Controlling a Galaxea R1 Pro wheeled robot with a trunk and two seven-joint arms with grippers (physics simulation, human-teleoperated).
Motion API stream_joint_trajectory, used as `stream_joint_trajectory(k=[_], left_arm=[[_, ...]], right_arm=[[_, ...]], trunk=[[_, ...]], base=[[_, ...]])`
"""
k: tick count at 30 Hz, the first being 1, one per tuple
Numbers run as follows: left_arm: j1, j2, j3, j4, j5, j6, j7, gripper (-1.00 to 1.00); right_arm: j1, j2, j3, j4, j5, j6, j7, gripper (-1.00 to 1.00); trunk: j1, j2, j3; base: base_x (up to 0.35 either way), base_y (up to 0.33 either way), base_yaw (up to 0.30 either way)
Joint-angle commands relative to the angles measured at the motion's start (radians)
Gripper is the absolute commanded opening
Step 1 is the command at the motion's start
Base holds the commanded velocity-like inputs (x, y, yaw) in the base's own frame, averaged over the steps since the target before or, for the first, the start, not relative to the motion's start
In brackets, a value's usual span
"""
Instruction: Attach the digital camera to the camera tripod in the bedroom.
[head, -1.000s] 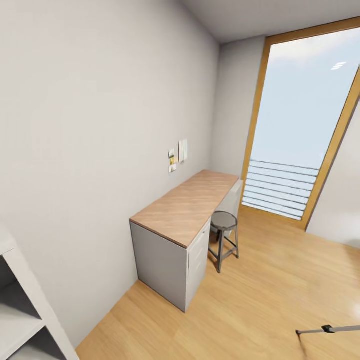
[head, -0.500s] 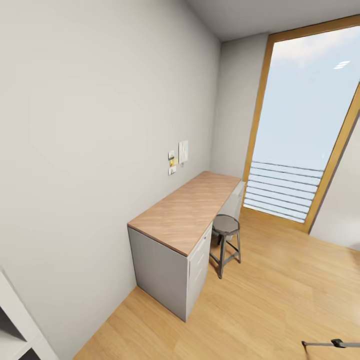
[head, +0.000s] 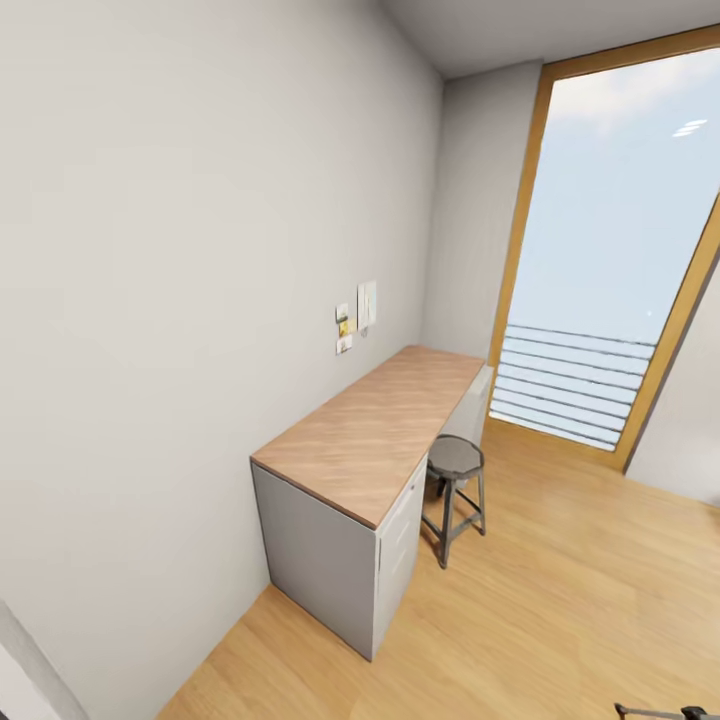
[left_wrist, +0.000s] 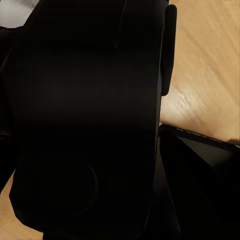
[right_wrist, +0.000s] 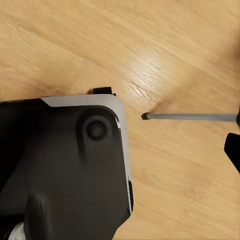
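A thin silver leg of the camera tripod (right_wrist: 192, 116) with a black foot lies low over the light wood floor in the right wrist view. A short piece of that tripod (head: 660, 711) pokes in at the head view's bottom right corner. The digital camera is out of view. A large matte-black bulk (left_wrist: 85, 115) sits very close in the left wrist view and hides the left fingers; I cannot tell what it is. A dark shape (right_wrist: 233, 150) at the edge of the right wrist view may be a finger.
A grey desk with a wooden top (head: 370, 430) stands along the left wall, a round metal stool (head: 455, 480) beside it. A tall wood-framed window (head: 610, 260) closes the far end. The robot's black and grey body (right_wrist: 65, 170) shows in the right wrist view.
The head view has shifted: the white shelf at the lower left has slid mostly out of the picture, and the tripod piece has dropped towards the bottom right corner. The desk and stool hold their place.
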Motion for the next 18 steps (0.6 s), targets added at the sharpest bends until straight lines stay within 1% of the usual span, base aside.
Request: stream_joint_trajectory(k=[1,18], left_arm=[[0.0,0.0,-0.009,0.001,0.009,-0.003,-0.005,-1.0],[0.0,0.0,-0.009,0.001,0.009,-0.003,-0.005,-1.0]], right_arm=[[-0.001,0.0,-0.008,0.003,0.0,-0.007,0.0,1.0],[-0.001,0.0,-0.008,0.003,-0.001,-0.007,0.0,1.0]], trunk=[[0.001,-0.001,0.0],[0.001,-0.001,0.0]], base=[[0.158,0.0,0.0],[0.153,0.0,0.0]])
